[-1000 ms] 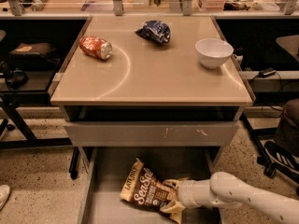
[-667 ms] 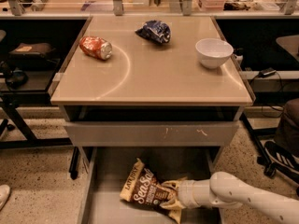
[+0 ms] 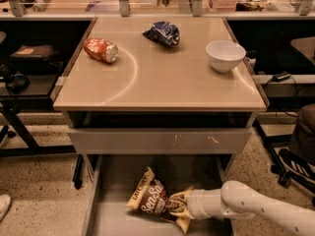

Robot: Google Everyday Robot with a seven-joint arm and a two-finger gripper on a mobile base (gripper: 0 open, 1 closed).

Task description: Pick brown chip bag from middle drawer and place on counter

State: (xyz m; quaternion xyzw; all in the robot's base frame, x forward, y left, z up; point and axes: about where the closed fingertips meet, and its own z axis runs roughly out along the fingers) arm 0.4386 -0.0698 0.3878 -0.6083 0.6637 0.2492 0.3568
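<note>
The brown chip bag [image 3: 152,200] with white "Sea Salt" lettering lies tilted in the open middle drawer [image 3: 118,181], low in the camera view. My gripper [image 3: 183,206] reaches in from the right on a white arm and is shut on the bag's bunched right end. The bag rests on or just above the drawer's grey bottom. The beige counter [image 3: 162,82] spreads above the drawer.
On the counter lie a red-orange can [image 3: 100,50] at the back left, a dark blue bag [image 3: 162,33] at the back middle and a white bowl [image 3: 225,55] at the right. A scuffed grey drawer front [image 3: 157,140] overhangs the open drawer. A chair base [image 3: 295,161] stands at the right.
</note>
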